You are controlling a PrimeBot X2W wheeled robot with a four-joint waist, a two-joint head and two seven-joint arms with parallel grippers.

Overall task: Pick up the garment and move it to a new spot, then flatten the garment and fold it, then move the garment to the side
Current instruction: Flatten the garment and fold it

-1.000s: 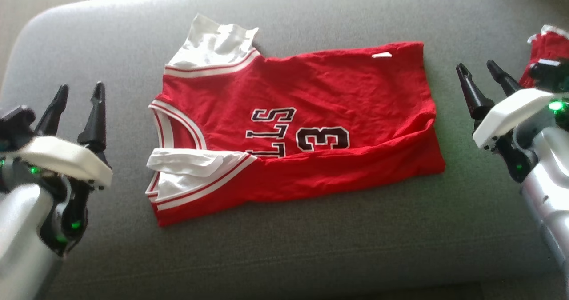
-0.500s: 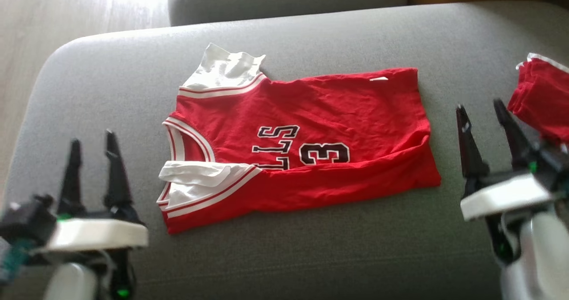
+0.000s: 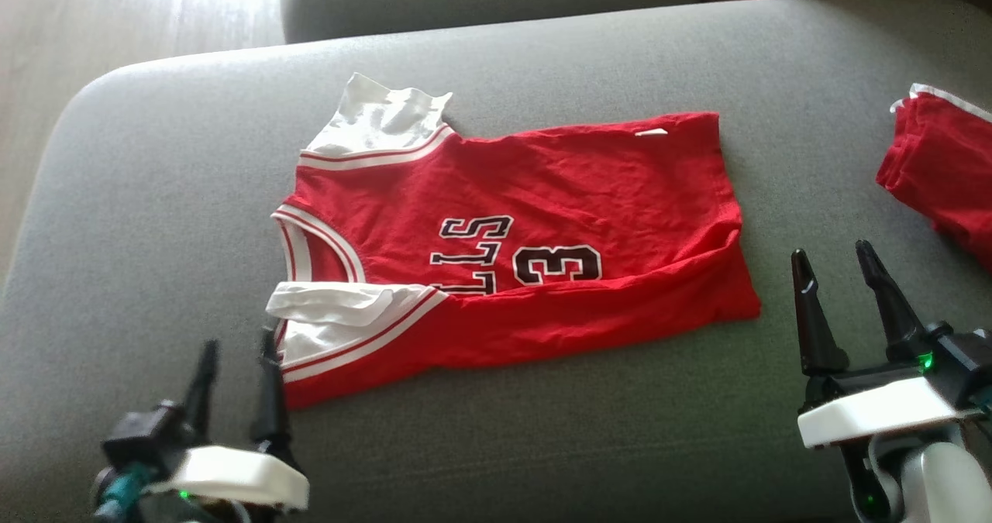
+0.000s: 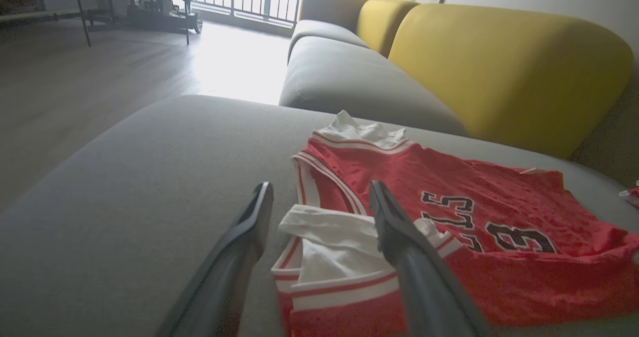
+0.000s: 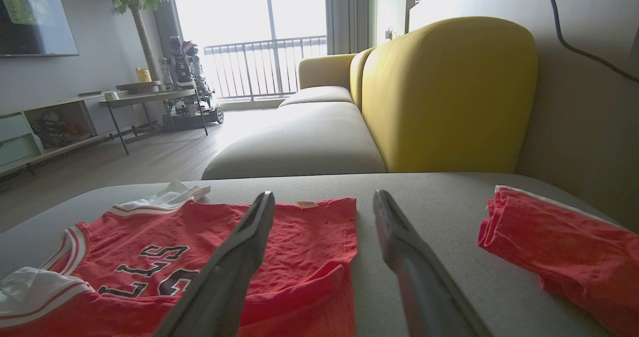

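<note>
Jersey lies mid-cushion on the grey sofa, red with white trim, reading "LLS" and "3". Left gripper and right gripper are both wide open, holding nothing.

A second red garment was cut off by the right edge; a fold of the jersey hid part of its black lettering.

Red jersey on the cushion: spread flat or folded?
Partly folded. The jersey lies flat on the grey cushion, but its near side is turned over the front, covering part of the lettering.
</note>
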